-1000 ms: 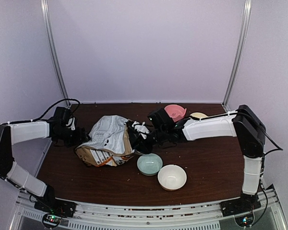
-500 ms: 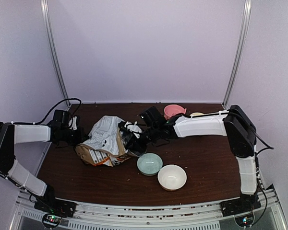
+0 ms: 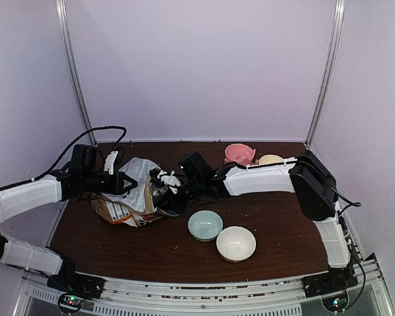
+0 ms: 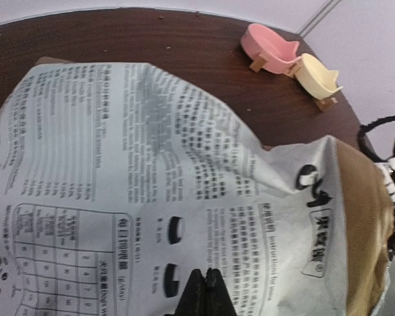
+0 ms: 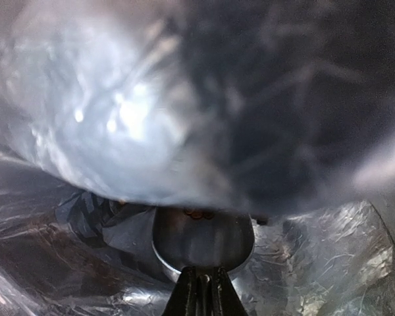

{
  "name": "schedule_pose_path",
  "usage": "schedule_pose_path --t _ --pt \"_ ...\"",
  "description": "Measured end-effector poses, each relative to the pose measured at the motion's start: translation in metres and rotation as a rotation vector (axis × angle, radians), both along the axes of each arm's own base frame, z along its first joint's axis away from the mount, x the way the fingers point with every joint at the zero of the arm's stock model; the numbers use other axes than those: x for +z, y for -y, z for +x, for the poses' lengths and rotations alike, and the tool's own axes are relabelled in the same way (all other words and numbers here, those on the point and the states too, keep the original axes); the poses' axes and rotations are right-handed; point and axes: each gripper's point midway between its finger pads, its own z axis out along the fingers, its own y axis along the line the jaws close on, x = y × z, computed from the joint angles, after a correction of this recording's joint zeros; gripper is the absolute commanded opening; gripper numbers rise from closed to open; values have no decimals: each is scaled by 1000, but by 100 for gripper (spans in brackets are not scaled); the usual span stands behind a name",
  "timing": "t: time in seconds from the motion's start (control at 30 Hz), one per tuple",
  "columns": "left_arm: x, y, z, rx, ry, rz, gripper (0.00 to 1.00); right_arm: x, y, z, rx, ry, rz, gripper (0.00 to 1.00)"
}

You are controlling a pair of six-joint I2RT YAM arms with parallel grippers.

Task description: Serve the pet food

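Note:
The crumpled dog-food bag point(image 3: 133, 192) lies at the table's left with its mouth facing right; its printed side point(image 4: 151, 164) fills the left wrist view. My left gripper point(image 3: 123, 183) point(image 4: 206, 280) is shut and empty, over the bag's paper. My right gripper point(image 3: 168, 184) point(image 5: 203, 283) reaches into the bag's mouth, shut on the handle of a metal scoop point(image 5: 203, 237). A few brown pellets of pet food point(image 5: 197, 213) show at the scoop's far rim, under the foil lining point(image 5: 118, 112). The rest of the pet food is hidden in the bag.
A light blue bowl point(image 3: 205, 225) and a white bowl point(image 3: 236, 243) stand in front of the bag, near the table's middle. A pink bowl point(image 3: 239, 154) point(image 4: 270, 45) and a yellow bowl point(image 3: 271, 159) point(image 4: 319, 76) sit at the back right. Cables trail behind the left arm.
My left gripper has closed and moved up and right, over the bag. My right arm has pushed left, deeper into the bag's mouth with the scoop.

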Motion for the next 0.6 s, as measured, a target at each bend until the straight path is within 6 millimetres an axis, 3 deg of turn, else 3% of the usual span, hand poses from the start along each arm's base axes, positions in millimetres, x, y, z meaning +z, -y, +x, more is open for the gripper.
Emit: schedule_pose_path --t 0.1,0.27,0.43,0.6 --pt "-6 -18 6 82 -21 97 9 -2 0 0 -7 -6 8 0" --pt "-13 -76 15 308 -68 197 51 -7 8 -4 -25 -7 36 0" --pt "-22 -138 27 547 -125 224 63 -7 10 -5 -28 -2 39 0" --pt "-71 -169 31 652 -292 250 73 -7 10 -5 -28 -1 39 0"
